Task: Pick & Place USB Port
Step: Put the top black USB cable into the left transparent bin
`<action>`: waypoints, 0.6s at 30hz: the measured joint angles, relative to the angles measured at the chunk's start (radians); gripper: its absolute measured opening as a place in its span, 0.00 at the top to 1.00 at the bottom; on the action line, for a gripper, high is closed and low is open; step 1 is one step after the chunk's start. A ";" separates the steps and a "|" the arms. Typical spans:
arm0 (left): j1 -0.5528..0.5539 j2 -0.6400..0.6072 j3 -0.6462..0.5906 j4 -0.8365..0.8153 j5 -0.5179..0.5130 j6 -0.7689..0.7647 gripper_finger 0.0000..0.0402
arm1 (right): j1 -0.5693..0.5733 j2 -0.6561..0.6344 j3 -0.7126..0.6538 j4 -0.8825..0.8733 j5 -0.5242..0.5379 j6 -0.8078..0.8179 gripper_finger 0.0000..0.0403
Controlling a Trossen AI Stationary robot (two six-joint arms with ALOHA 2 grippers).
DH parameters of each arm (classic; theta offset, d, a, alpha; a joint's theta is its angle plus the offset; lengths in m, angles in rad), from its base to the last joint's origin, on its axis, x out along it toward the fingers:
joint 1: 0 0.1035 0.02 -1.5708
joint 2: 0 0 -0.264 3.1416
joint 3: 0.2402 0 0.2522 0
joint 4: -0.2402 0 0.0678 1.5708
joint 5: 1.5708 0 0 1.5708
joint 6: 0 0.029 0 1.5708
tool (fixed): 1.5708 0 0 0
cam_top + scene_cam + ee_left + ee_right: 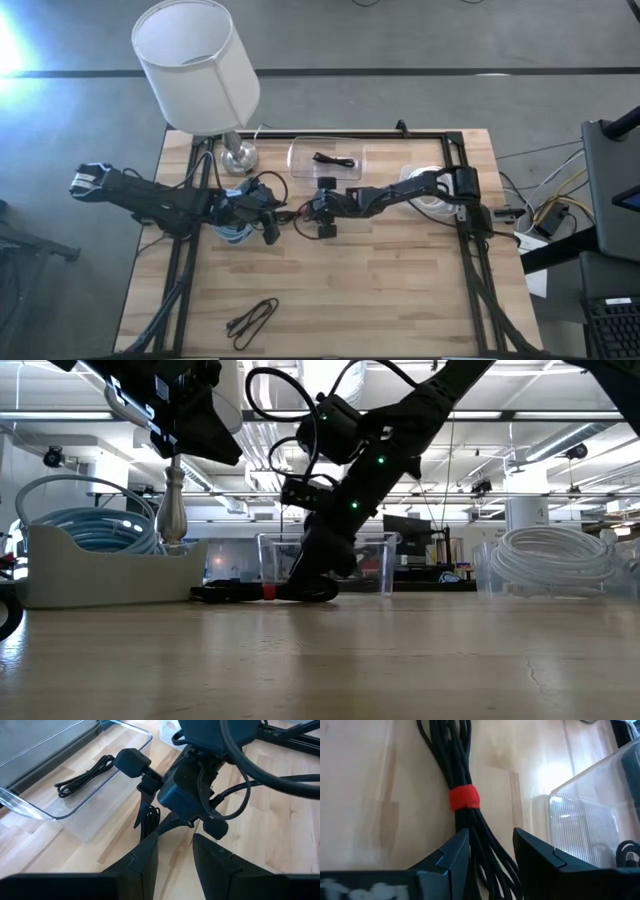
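Note:
A black USB cable bundle [462,765], bound by a red tie [465,797], lies flat on the wooden table [380,290] near its middle [240,592]. My right gripper [491,837] is open and slants down over one end of the bundle, one finger on each side of the strands [322,220]. My left gripper [175,837] is open and empty. It hangs above the table to the left of the bundle [270,228], facing the right arm. The clear tray [326,172] behind them holds another black cable [85,772]. My right gripper straddles the bundle's strands [487,852] just behind the red tie, coming from above at a slant, fingers across the bundle. The bundle lies on the table. I cannot tell whether the fingers touch it.
A lamp with a white shade [197,60] stands at the far left. A white holder with a light blue coil [100,550] sits under the left arm. A white cable coil [555,560] lies at the right. A loose black cable [252,320] lies near the front edge.

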 joint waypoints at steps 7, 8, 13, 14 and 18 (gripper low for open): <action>0.000 0.000 0.000 -0.002 0.000 0.000 0.69 | 0.003 0.002 0.079 -0.119 -0.019 0.014 0.68; 0.000 0.000 0.000 -0.002 0.000 0.000 0.69 | 0.005 0.002 0.092 -0.135 -0.019 0.014 0.68; 0.000 0.000 0.000 -0.013 0.000 0.000 0.69 | 0.016 0.002 0.126 -0.183 -0.011 -0.003 0.66; 0.000 0.000 0.000 -0.016 0.000 -0.001 0.69 | 0.020 0.002 0.131 -0.196 -0.009 -0.011 0.65; 0.000 0.000 -0.025 -0.018 0.013 -0.001 0.69 | 0.036 0.000 0.163 -0.259 -0.005 -0.016 0.60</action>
